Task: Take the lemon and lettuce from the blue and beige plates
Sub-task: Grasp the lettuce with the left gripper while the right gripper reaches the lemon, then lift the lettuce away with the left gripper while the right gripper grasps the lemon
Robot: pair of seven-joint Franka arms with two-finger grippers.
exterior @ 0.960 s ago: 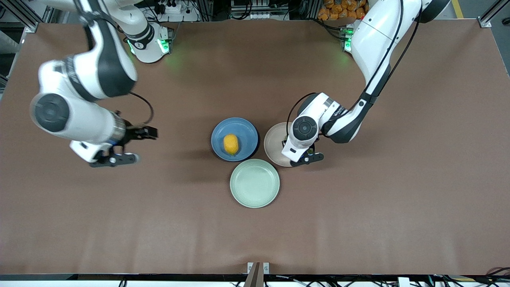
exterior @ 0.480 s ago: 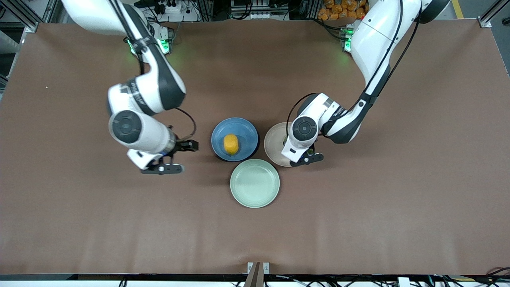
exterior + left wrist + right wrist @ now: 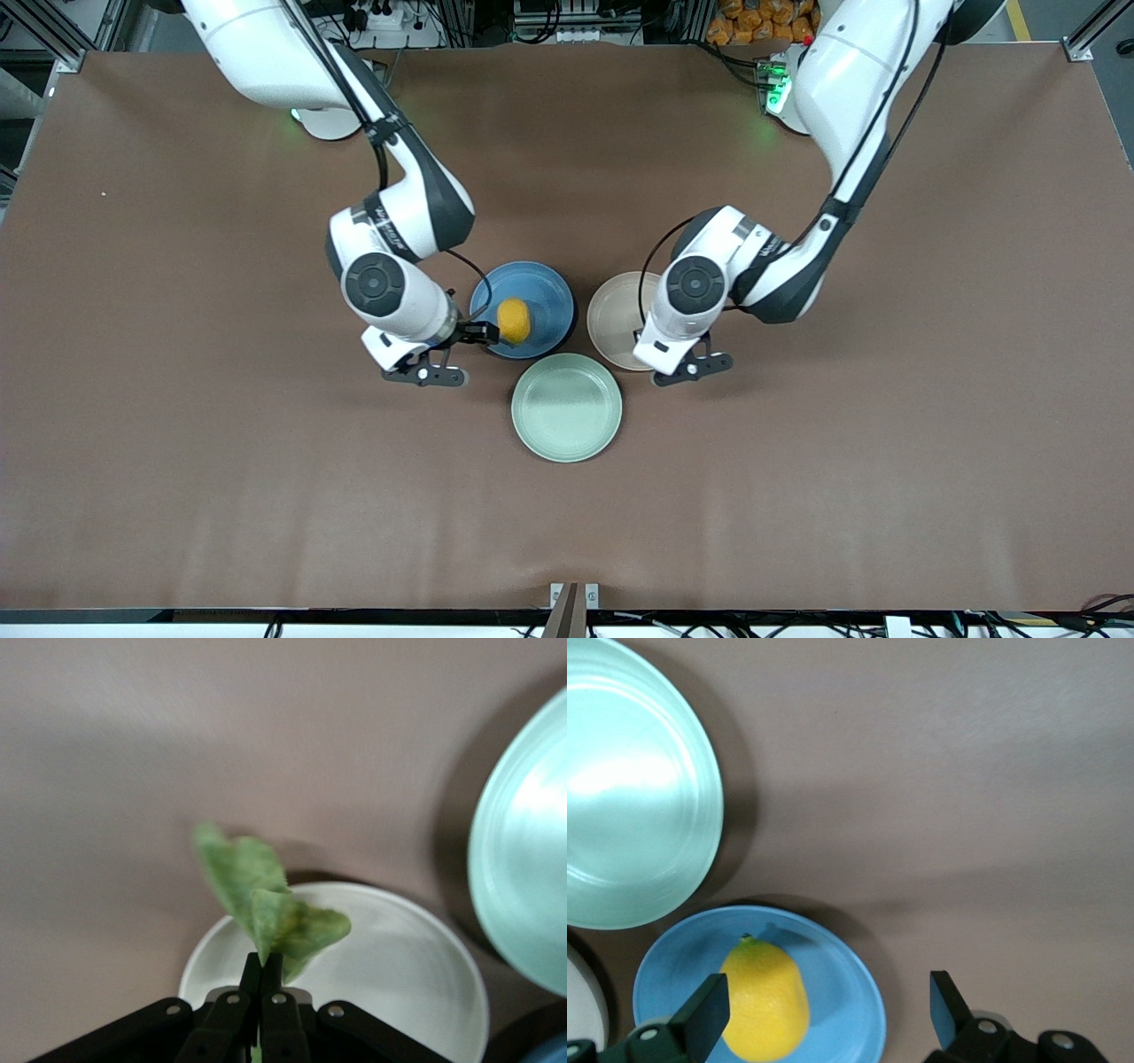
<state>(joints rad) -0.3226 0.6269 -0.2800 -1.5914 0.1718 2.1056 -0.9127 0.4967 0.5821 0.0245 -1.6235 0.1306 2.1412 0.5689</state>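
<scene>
Closest to the front camera sits the mint-green plate [image 3: 566, 408], nothing on it; it also shows up in both wrist views [image 3: 629, 780] [image 3: 523, 859]. Just past it, the blue plate [image 3: 542, 288] and the beige plate [image 3: 611, 310] sit side by side, blue toward the right arm's end of the table; the lemon [image 3: 513, 321] lies on the blue plate, on the part of it toward the right arm's end. The right gripper [image 3: 824, 1014] hangs over the blue plate's edge with its fingers [image 3: 704, 1014] spread wide, one finger right beside the lemon, not pinching it; the lemon [image 3: 765, 997] looks untouched. The left gripper [image 3: 262, 970] is over the beige plate [image 3: 399, 992]; its fingers are pinched together on the lettuce [image 3: 266, 904], which is lifted clear of that plate.
</scene>
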